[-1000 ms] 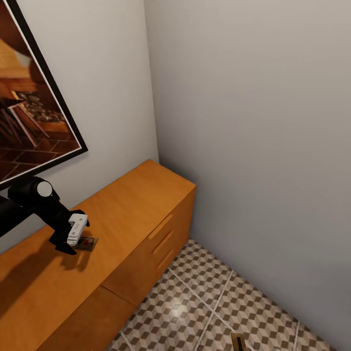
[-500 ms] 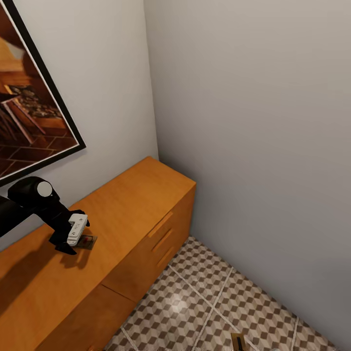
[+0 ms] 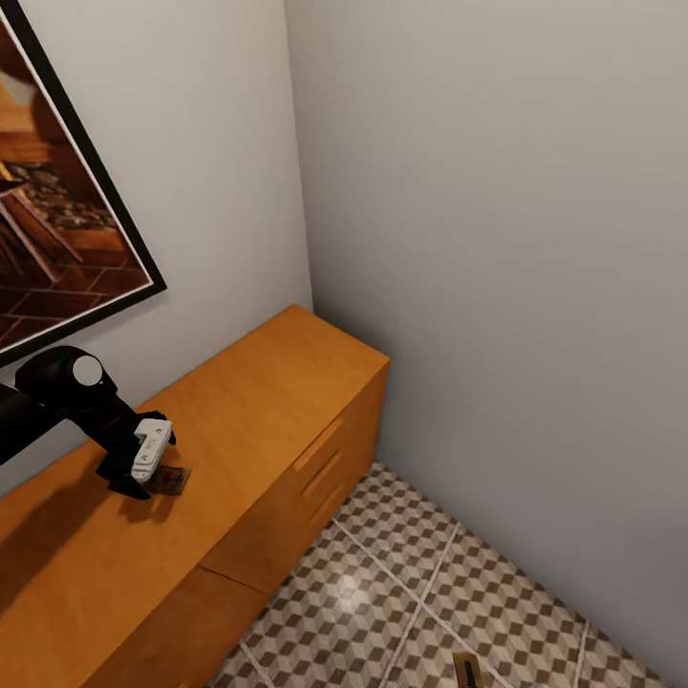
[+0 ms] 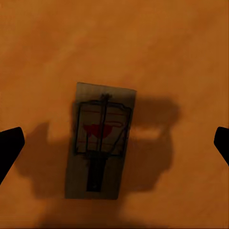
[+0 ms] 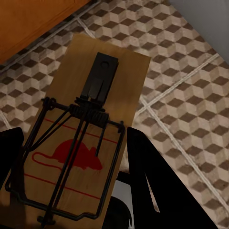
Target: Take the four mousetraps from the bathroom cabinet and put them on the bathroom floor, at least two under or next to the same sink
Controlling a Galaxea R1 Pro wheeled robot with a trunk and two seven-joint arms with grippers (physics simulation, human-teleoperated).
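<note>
One mousetrap (image 4: 100,140) lies flat on the orange-brown top of the cabinet (image 3: 258,401), with its red mark and dark wire facing up. My left gripper (image 3: 143,470) hovers just above it, open, one fingertip well off to each side of the board. In the head view that mousetrap (image 3: 173,478) peeks out beside the fingers. My right gripper (image 5: 76,162) is shut on a second mousetrap (image 5: 90,119), held above the bathroom floor (image 5: 191,95). A corner of this held mousetrap (image 3: 465,669) shows at the bottom edge of the head view.
The cabinet stands in a corner between two plain walls, its drawer fronts with bar handles (image 3: 315,444) facing the tiled floor (image 3: 401,592). A large dark-framed picture (image 3: 57,220) hangs on the wall above the cabinet.
The head view has turned slightly, so wall, picture and cabinet have shifted a little. The left arm hangs over the mousetrap as before.
</note>
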